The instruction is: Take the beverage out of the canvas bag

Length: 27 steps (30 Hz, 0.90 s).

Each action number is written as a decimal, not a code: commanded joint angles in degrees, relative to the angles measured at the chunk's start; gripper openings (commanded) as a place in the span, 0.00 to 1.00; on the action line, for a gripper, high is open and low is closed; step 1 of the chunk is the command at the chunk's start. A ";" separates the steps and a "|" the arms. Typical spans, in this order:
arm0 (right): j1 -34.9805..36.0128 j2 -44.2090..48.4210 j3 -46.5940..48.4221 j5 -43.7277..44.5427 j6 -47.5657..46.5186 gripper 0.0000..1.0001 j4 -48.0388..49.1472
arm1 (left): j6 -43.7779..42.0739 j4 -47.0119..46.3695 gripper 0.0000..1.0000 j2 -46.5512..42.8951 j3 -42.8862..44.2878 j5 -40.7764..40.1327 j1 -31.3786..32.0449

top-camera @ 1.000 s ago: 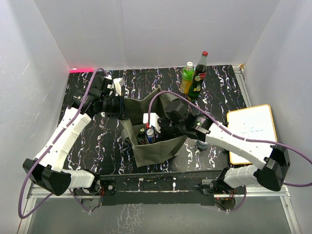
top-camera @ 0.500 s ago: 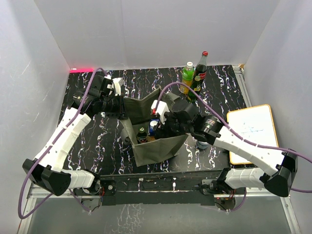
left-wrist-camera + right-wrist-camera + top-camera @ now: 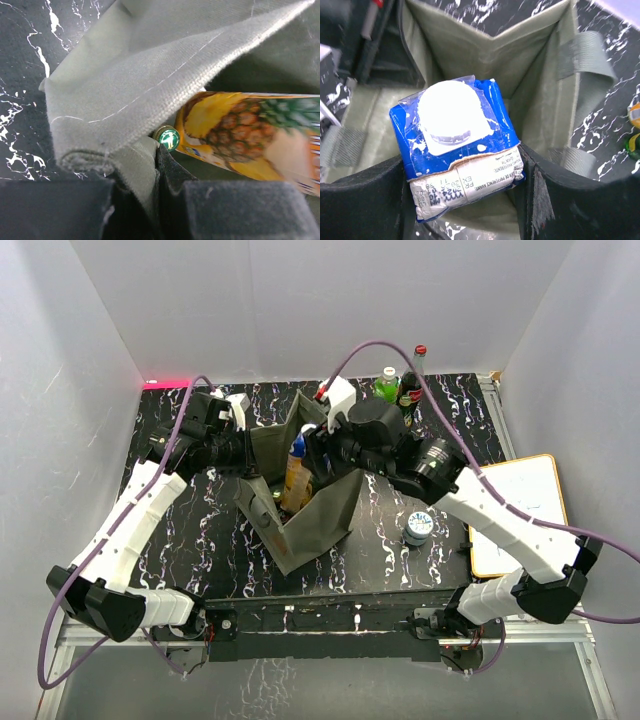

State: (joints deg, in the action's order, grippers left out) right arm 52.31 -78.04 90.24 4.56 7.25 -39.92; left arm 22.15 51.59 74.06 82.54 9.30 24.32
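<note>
Black padded right fingers (image 3: 560,200) are clamped on opposite sides of the juice carton (image 3: 457,150), just below its blue top and white cap. The left fingers (image 3: 235,210) are clenched on a fold of the canvas bag (image 3: 150,85) at its rim, with the fabric pinched between the pads. Change noted: a second ago the right arm reached down into the mouth of the bag, with the carton low among the other contents. The arm has since risen, and the carton (image 3: 295,475) now stands with its top above the rim. The bag (image 3: 320,525) has shifted with the lift, and its walls now stand up in a peak. Assessment: extraction is under way but not complete, since the carton's lower end still sits between the bag walls. The left hold appears to be anchoring the bag against the pull. Orientation: the carton's long axis is near upright with a slight lean, cap end up toward the right wrist and base pointing down into the bag. Its pineapple-printed face is turned to the left wrist camera. A green-capped bottle (image 3: 167,137) remains inside the bag, just beside the carton. On the counter (image 3: 210,540) outside the bag, two bottles (image 3: 387,385) stand at the back, a small can (image 3: 418,527) sits near the bag, and a white board (image 3: 520,510) lies at the right.
</note>
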 commanded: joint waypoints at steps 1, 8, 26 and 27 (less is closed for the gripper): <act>-0.25 3.82 11.70 5.68 3.95 0.08 20.22 | -0.66 -2.97 0.01 -1.19 1.67 -1.90 -0.23; -0.24 4.03 19.50 9.72 0.97 0.08 21.86 | -0.62 -2.66 0.01 -0.29 2.00 -2.35 -0.23; -0.20 8.98 22.69 34.38 -27.03 0.08 24.30 | -0.25 -0.75 0.01 -1.82 0.85 -2.90 -0.23; -0.20 10.20 19.38 36.34 -28.15 0.08 25.10 | -0.33 -0.59 0.01 -1.67 0.97 -2.84 -0.23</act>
State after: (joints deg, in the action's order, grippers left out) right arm 52.36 -76.01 113.03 29.63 -12.36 -37.82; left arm 22.17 51.44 74.41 82.54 7.44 24.27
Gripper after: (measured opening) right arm 0.626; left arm 0.061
